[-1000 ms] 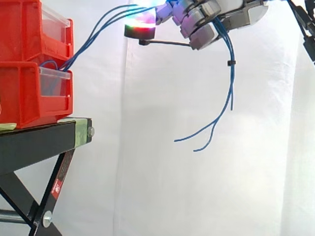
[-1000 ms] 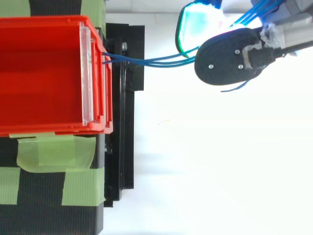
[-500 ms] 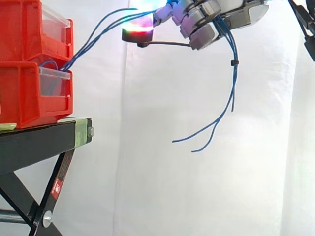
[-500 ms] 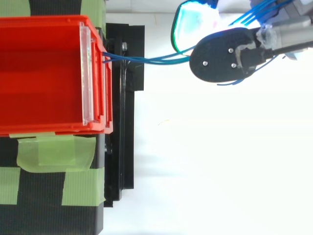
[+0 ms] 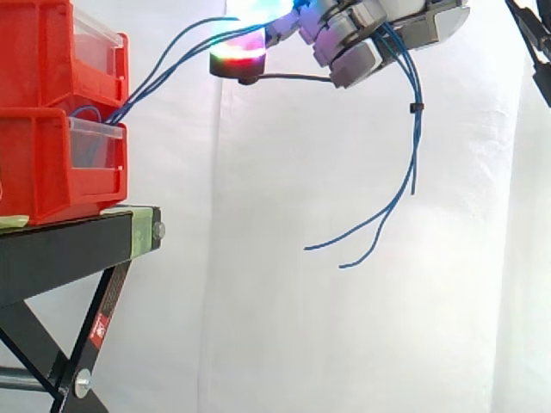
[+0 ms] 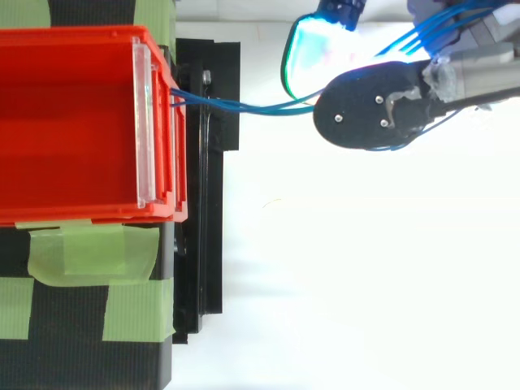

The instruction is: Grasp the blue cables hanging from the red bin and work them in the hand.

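Several thin blue cables [image 5: 164, 73] rise out of the lower red bin [image 5: 52, 163] and run up and right to my hand [image 5: 362, 39] at the top of the side view. My hand is shut on the cables, its fingers curled round the bundle and one glowing pad [image 5: 238, 56] stretched toward the bins. Past the hand the cable ends [image 5: 405, 185] hang down loose, bound by a small black tie [image 5: 416, 107]. From above, the cables [image 6: 244, 106] leave the bin's front [image 6: 175, 97] and reach the hand [image 6: 382, 114].
Two red bins stand stacked on a black stand [image 5: 77, 245] at the left, the upper bin [image 5: 52, 52] with a clear front panel. Green tape [image 6: 89, 252] patches the stand's top. A white curtain hangs behind.
The hand has shifted slightly toward the bins and the cables between bin and hand sag a little more. The loose hanging ends have swung slightly to the right.
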Robot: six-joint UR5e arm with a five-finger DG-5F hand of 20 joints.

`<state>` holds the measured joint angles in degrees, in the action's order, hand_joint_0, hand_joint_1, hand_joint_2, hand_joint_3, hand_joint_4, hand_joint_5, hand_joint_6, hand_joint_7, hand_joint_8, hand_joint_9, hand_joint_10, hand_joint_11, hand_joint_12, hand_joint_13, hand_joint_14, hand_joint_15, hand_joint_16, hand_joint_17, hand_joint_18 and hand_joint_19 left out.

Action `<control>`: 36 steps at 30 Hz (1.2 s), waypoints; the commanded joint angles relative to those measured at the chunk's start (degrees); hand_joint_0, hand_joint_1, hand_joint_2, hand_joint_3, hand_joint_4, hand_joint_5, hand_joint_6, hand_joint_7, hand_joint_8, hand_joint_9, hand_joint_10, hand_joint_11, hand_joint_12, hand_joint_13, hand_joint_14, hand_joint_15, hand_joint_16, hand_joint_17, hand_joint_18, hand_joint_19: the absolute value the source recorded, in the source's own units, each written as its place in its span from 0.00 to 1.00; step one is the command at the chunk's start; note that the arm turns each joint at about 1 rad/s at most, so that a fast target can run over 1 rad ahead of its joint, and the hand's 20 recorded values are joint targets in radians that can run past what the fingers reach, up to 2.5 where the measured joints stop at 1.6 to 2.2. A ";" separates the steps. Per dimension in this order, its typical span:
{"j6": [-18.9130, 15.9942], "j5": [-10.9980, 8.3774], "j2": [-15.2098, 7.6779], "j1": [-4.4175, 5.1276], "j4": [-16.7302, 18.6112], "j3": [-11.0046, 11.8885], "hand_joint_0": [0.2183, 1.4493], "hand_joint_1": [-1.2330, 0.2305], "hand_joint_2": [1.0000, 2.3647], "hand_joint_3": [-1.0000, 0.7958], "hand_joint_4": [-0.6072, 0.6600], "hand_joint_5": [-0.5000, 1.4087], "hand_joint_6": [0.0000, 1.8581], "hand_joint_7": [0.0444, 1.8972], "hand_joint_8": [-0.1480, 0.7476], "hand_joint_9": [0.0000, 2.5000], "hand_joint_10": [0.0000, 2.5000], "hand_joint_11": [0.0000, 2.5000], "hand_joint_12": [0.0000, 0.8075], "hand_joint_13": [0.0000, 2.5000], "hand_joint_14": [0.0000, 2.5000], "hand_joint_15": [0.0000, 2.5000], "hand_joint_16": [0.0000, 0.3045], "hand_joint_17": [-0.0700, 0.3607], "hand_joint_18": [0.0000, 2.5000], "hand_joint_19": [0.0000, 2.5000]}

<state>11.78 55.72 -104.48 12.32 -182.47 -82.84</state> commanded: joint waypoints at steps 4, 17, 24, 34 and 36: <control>0.00 0.00 0.07 0.07 -0.08 0.04 0.66 0.40 0.01 0.61 0.69 0.45 0.11 0.67 0.74 0.31 1.00 1.00 0.65 0.33 1.00 0.76 0.20 0.47 0.48 0.55; -0.44 -0.09 0.07 0.86 -0.60 -0.04 0.59 0.40 0.01 0.43 0.70 0.44 0.09 0.68 0.74 0.31 1.00 1.00 0.65 0.33 1.00 0.76 0.20 0.47 0.48 0.55; -0.53 -0.53 0.07 1.39 -0.69 -0.04 0.65 0.41 0.01 0.54 0.69 0.44 0.09 0.67 0.74 0.31 1.00 1.00 0.65 0.33 1.00 0.76 0.20 0.47 0.48 0.55; -3.08 -1.05 -0.02 2.35 -1.13 -0.04 0.62 0.44 0.37 0.75 0.69 0.45 0.09 0.66 0.74 0.31 1.00 1.00 0.65 0.33 1.00 0.76 0.20 0.47 0.48 0.55; -3.52 -1.05 0.07 2.44 -1.13 -0.04 0.62 0.45 0.43 0.77 0.69 0.46 0.08 0.66 0.74 0.31 1.00 1.00 0.65 0.33 1.00 0.76 0.20 0.47 0.48 0.55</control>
<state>9.05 54.71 -104.43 14.59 -183.50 -82.86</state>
